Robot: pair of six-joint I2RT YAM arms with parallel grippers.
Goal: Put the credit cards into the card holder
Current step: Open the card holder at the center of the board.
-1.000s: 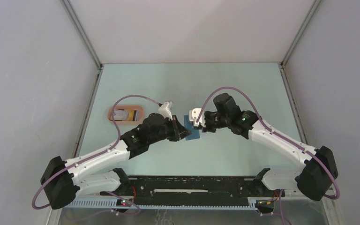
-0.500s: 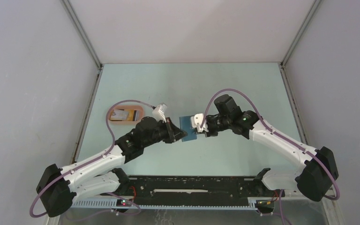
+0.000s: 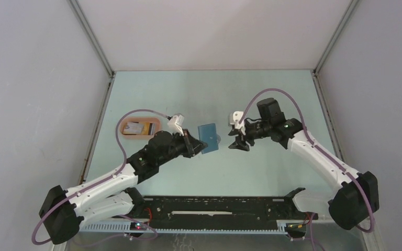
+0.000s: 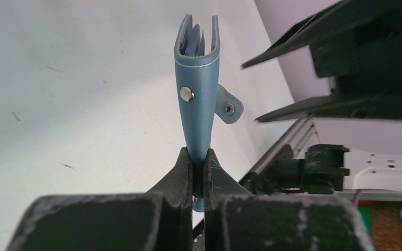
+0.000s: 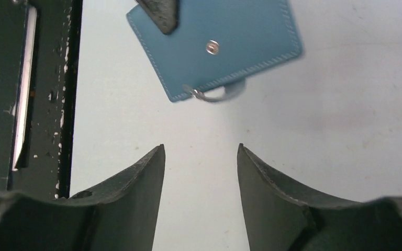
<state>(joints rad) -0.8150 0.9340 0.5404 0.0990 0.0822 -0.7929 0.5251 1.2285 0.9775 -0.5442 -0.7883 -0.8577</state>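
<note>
Preparation stage: small blue stitched folding card holder (image 3: 208,137) held off the pale green surface (image 3: 261,94), loading apparently not begun.
The left gripper (image 4: 197,157) is clamped on the card holder's edge. The right gripper (image 5: 201,151) waits nearby, jaws apart and empty. Yellow-orange and whitish plastic credit cards (image 3: 138,128) lie in the salmon-pink oval tray (image 3: 124,127), well apart from the holder, so insertion remains.

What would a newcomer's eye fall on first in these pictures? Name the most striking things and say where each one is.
The blue card holder stands out near the middle of the table, pinched at one edge by the shut left gripper. Just to its right the right gripper hangs open, apart from it. At the table's left edge sits a pink tray with credit cards in it.
</note>
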